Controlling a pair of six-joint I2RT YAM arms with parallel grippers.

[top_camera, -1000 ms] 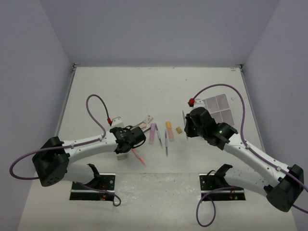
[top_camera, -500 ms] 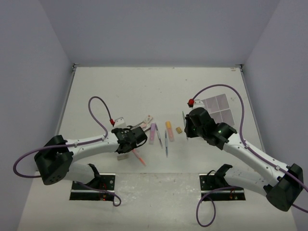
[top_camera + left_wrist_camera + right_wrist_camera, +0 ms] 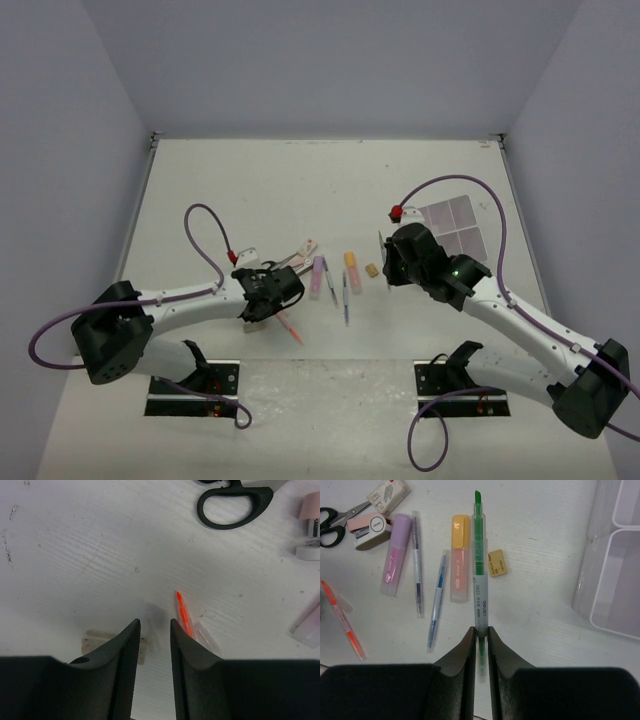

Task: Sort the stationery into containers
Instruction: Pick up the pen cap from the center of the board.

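My right gripper point(image 3: 480, 630) is shut on a green highlighter point(image 3: 478, 555), held above the table with its tip pointing away; in the top view it point(image 3: 387, 265) hangs left of the white divided tray point(image 3: 455, 225). My left gripper point(image 3: 152, 630) is open and empty, low over the table. A grey eraser point(image 3: 95, 641) lies partly behind its left finger and an orange pen point(image 3: 184, 616) lies just right of its right finger. A purple marker point(image 3: 395, 555), an orange marker point(image 3: 460, 557), two thin pens point(image 3: 416, 562) point(image 3: 437, 597), a tan eraser point(image 3: 497, 563) and black-handled scissors point(image 3: 235, 502) lie on the table.
A pink stapler point(image 3: 367, 526) and a small staple box point(image 3: 389, 492) lie by the scissors. The tray's edge shows at the right of the right wrist view point(image 3: 615, 555). Purple cables loop over both arms. Grey walls close in the table.
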